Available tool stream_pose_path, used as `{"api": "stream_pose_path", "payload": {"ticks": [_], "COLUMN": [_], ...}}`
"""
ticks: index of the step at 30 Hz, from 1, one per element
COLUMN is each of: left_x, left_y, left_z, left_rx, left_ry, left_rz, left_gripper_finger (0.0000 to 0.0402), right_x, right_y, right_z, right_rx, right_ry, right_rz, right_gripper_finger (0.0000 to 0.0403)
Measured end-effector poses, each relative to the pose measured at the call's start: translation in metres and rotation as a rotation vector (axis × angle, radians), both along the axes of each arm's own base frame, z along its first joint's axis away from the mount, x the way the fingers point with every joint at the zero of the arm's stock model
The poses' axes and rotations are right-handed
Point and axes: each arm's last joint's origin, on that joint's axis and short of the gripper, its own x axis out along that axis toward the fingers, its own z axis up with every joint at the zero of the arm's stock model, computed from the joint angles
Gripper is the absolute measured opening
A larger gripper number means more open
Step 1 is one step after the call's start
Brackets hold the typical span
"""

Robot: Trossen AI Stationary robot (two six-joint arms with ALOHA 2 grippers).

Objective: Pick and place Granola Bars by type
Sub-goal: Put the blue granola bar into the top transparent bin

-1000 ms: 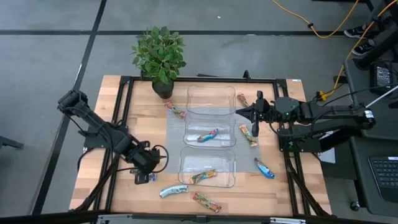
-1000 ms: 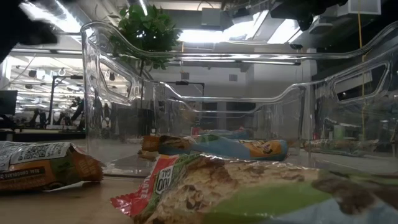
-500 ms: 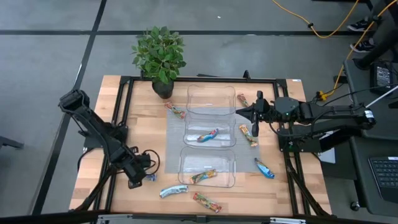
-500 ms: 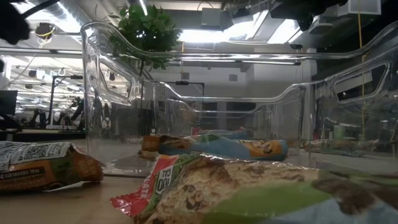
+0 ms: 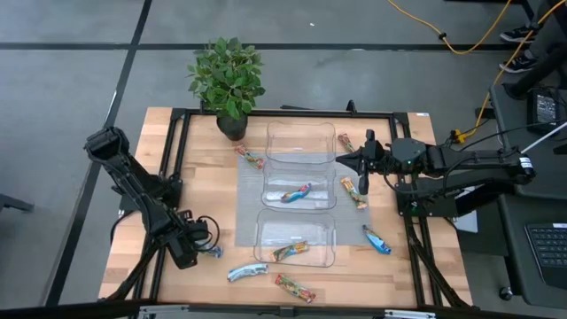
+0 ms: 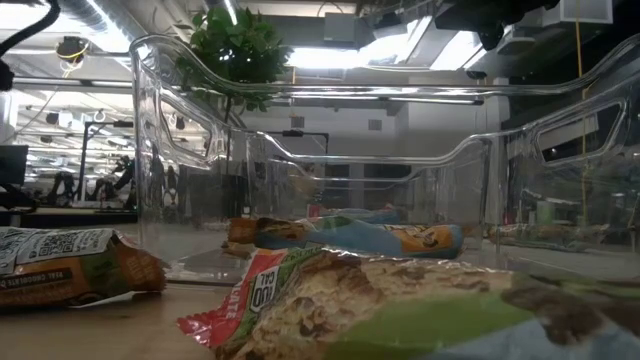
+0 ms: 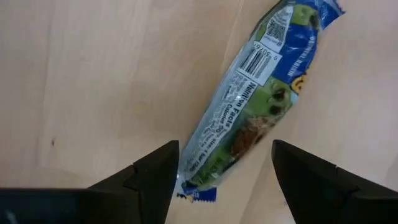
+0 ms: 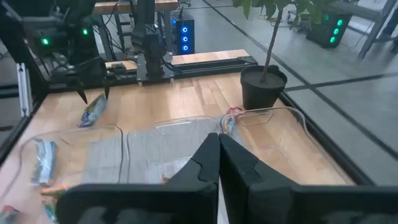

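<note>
My left gripper [image 5: 199, 251] [image 7: 227, 186] is open and low over the near-left part of the table. Its fingers stand on either side of one end of a blue bar [image 7: 255, 106] [image 5: 213, 252] that lies flat on the wood. I see no touch. My right gripper [image 5: 340, 160] [image 8: 217, 155] is shut and empty, hovering beside the right of the middle tray [image 5: 299, 182]. Loose bars lie around: blue-silver [image 5: 246, 271], red-multicoloured [image 5: 293, 286] [image 5: 250, 157] [image 5: 345, 143], orange [image 5: 354, 191], blue [image 5: 376, 239]. One bar lies in the middle tray [image 5: 296, 193], one in the near tray [image 5: 290, 252].
Three clear trays stand in a row on a grey mat, the far one [image 5: 301, 140] without bars. A potted plant [image 5: 229, 80] sits at the far edge. A black frame [image 5: 177, 133] rims the table. Bare wood lies to the left of the mat.
My left gripper has moved toward the table's left and near edges, away from the near tray, and now stands at the blue bar's end. The right arm and the bars have kept still.
</note>
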Motion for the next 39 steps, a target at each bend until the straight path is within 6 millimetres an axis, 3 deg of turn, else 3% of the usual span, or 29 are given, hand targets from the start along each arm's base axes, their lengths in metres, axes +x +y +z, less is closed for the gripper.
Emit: {"api": "stream_pose_path", "payload": {"ticks": [8,16,31,39], "left_x": [-0.003,-0.004,-0.005,-0.002], "left_y": [0.004,0.007,0.010,0.006], "left_z": [-0.017,-0.021,-0.023,-0.020], "left_rx": [-0.044,-0.049,-0.028,-0.040], "left_ry": [-0.030,-0.038,-0.044,-0.070], "left_rz": [0.053,0.122,0.233,0.245], "left_gripper_finger": [0.0247,0.0239,0.0111,0.0073], "right_x": [0.000,0.000,0.000,0.000], "right_y": [0.000,0.000,0.000,0.000], "right_z": [0.000,0.000,0.000,0.000], "right_rx": [0.033,0.032,0.028,0.027], "right_ry": [-0.007,-0.007,-0.006,-0.005], "right_rz": [-0.010,-0.009,-0.008,-0.008], "right_gripper_finger": [0.0008,0.0008,0.0008,0.0008]}}
